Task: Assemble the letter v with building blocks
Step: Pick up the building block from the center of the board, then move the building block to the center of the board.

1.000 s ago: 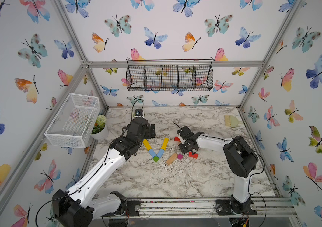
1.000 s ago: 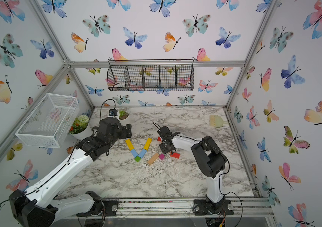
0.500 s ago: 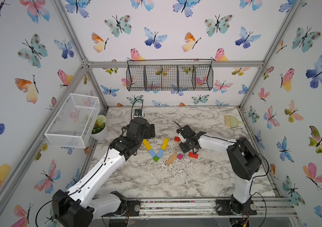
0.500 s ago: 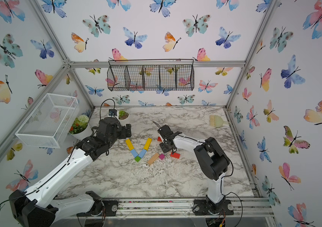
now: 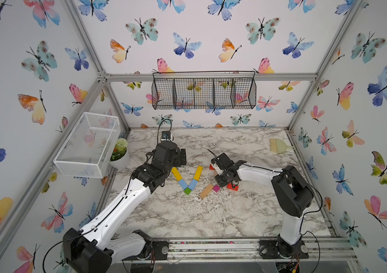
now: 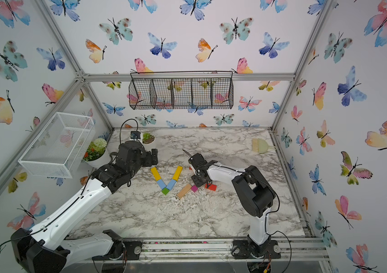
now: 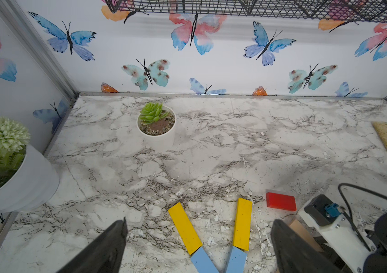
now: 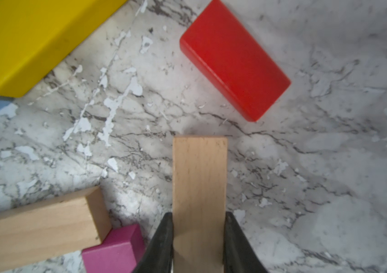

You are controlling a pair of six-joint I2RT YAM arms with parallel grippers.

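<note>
While the left gripper [image 7: 198, 222] hangs wide open, left of the green cube [image 5: 187, 191] and farther back, just where it was a moment ago, the change is on the other side. The green cube is the tip of the V. From it the left light-blue bar [image 5: 183, 184] and left yellow bar [image 5: 176, 173] go up one way. The right light-blue bar [image 5: 193, 184] and right yellow bar [image 5: 198, 172] go up the other way. None of these has moved. Just right of the green cube lie the loose tan bar [image 5: 206, 191] and the magenta cube [image 5: 216, 188], touching. Farther right, the right gripper [image 8: 198, 217] has just finished closing and now pinches the held tan bar [image 8: 199, 175] by its long sides. I cannot tell if it is off the table. I think the grab is done, so this bar can go toward the loose tan bar and the magenta cube.
</note>
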